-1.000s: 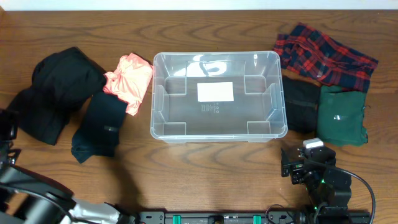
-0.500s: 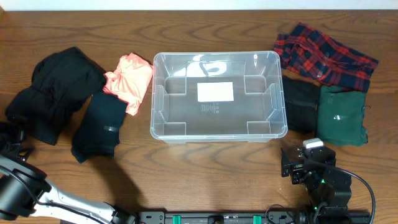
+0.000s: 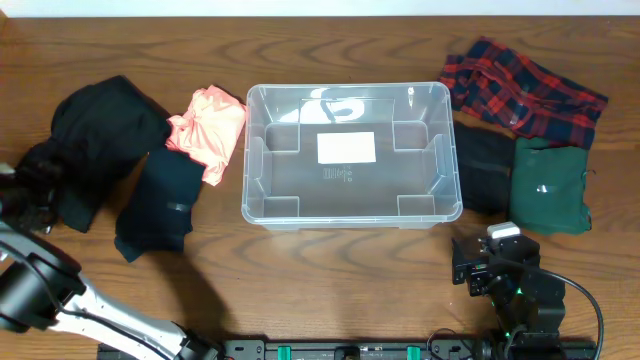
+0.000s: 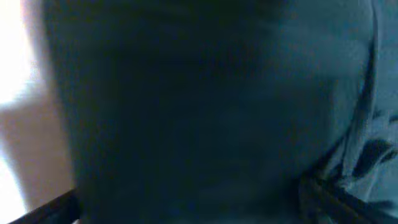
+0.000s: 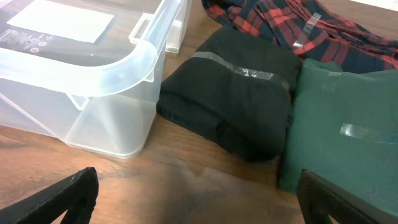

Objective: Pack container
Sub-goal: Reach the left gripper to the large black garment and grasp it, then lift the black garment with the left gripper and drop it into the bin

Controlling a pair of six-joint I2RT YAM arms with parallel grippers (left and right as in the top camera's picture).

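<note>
First pick in hand: left gripper (image 4: pixel 189 196), jaws apart (right gripper (image 5: pixel 196 193) likewise, parked), over the black garment (image 3: pixel 100 130); it must clamp, then carry to the container (image 3: pixel 300 175).

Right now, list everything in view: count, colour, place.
container: 1, clear, table centre, empty
bulky garment: 1, black, far left
folded dark garment: 1, navy-black, left of container
pink garment: 1, coral, beside container's left rim
plaid garment: 1, red-navy, back right
folded black garment: 1, black, right of container
folded green garment: 1, dark green, far right
table: 1, brown wood, under everything
left gripper: 1, black, open over bulky garment
right gripper: 1, black, open, front right
</note>
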